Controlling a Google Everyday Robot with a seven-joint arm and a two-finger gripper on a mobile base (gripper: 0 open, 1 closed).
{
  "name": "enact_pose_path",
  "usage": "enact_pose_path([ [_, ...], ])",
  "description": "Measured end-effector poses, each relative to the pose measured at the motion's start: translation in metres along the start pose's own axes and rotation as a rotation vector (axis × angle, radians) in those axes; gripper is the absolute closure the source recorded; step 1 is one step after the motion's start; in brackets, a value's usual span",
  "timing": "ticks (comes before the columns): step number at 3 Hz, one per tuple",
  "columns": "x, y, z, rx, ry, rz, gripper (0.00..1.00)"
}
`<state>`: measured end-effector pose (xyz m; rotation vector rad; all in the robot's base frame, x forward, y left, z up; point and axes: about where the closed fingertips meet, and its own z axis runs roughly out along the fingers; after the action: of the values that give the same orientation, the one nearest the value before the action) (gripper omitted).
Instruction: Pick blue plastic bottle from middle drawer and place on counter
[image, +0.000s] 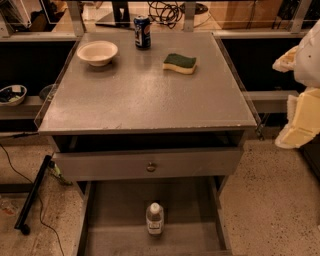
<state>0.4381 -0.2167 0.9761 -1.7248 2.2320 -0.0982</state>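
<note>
The blue plastic bottle (155, 218), clear with a white cap and a label, stands upright on the floor of the pulled-out middle drawer (117, 232), near its centre. The counter (145, 95) is the grey speckled tabletop above it. My gripper (292, 92) is at the right edge of the view, level with the counter's right side and well above and to the right of the bottle. Its cream fingers stand apart and hold nothing.
On the counter stand a dark blue soda can (142, 31) at the back, a white bowl (97, 52) at the back left and a green-and-yellow sponge (179, 63) at the back right. A grey drawer front with a brass knob (151, 166) overhangs the middle drawer. A black bar and cables (32, 195) lie on the floor at the left.
</note>
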Motion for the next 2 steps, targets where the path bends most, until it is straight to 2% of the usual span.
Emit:
enact_pose_path([
  [1,0.000,0.000,-0.001,0.004,-0.004,0.002,0.00],
  [2,0.011,0.010,0.017,-0.045,-0.015,0.047,0.00],
])
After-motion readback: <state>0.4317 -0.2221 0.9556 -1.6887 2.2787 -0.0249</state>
